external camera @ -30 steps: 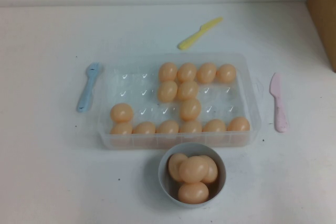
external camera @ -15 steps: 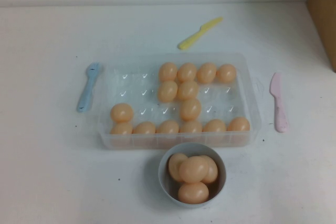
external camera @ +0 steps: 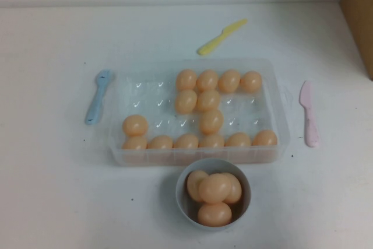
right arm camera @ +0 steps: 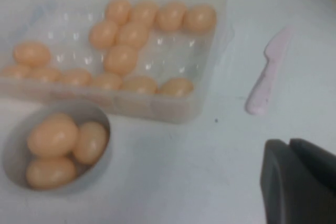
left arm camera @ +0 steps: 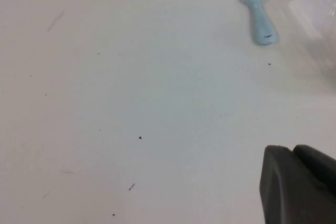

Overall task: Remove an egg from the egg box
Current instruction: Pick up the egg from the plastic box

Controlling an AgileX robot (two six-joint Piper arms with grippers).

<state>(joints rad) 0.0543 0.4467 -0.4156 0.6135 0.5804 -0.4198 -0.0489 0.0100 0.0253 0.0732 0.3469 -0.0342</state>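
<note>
The egg box (external camera: 274, 94) is seen at the middle of the white worktop (external camera: 52, 190), clear-walled, with its long side facing the robot. Fourteen peach-orange eggs are counted in it: four in the far row toward the right, two just in front of them, one egg (external camera: 211, 121) alone in the third row, one at the left, and a near row along the front wall. No single egg is marked out as the one to be taken.

A grey-blue bowl (external camera: 182, 193) is set just in front of the box, touching or nearly touching its near wall, and four eggs are heaped in it. A blue fork (external camera: 97, 96) is laid just left of the box, a pink knife (external camera: 309, 114) to its right, a yellow knife (external camera: 221, 36) beyond it.

The right tool (right arm camera: 302, 182) is held above bare worktop on the near right of the box and bowl; its fingers are closed together on nothing. The left tool (left arm camera: 299, 184) is placed over bare worktop near the fork's handle; it too is closed on nothing.
</note>
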